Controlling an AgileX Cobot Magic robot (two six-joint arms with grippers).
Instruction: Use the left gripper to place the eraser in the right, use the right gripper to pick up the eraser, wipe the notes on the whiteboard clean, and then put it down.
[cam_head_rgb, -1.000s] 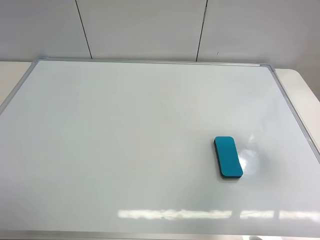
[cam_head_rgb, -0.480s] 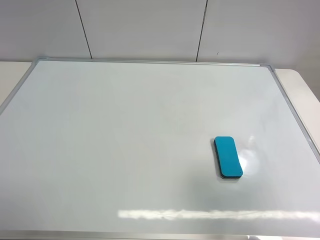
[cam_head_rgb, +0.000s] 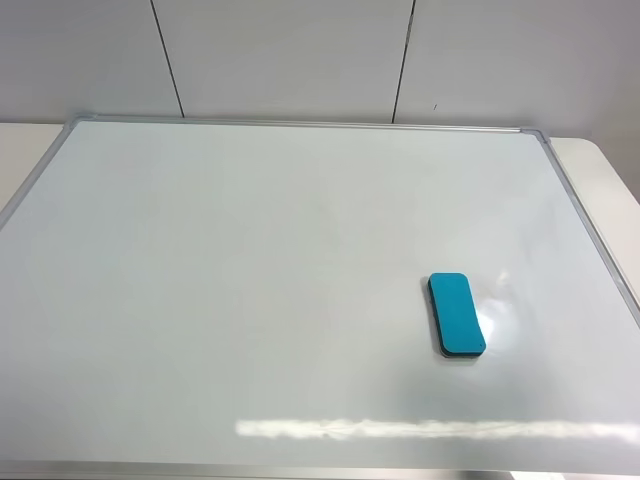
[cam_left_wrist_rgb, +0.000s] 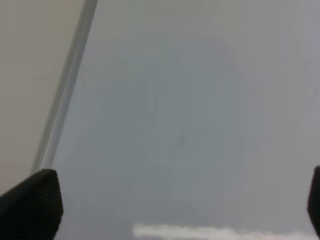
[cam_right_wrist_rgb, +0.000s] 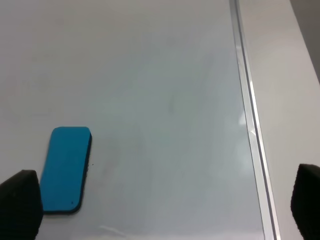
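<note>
The teal-blue eraser (cam_head_rgb: 457, 314) lies flat on the right part of the whiteboard (cam_head_rgb: 280, 260), alone. It also shows in the right wrist view (cam_right_wrist_rgb: 65, 169), near one fingertip. No red notes show on the board in any view. Neither arm appears in the exterior high view. My left gripper (cam_left_wrist_rgb: 175, 205) is open and empty over the board near its silver frame (cam_left_wrist_rgb: 65, 95). My right gripper (cam_right_wrist_rgb: 160, 205) is open and empty, with its fingertips wide apart above the board beside the eraser.
The cream tabletop (cam_head_rgb: 20, 150) shows past the board's left and right frame edges (cam_head_rgb: 590, 230). A panelled grey wall (cam_head_rgb: 300, 55) stands behind the board. A bright light reflection (cam_head_rgb: 400, 429) lies along the board's near edge.
</note>
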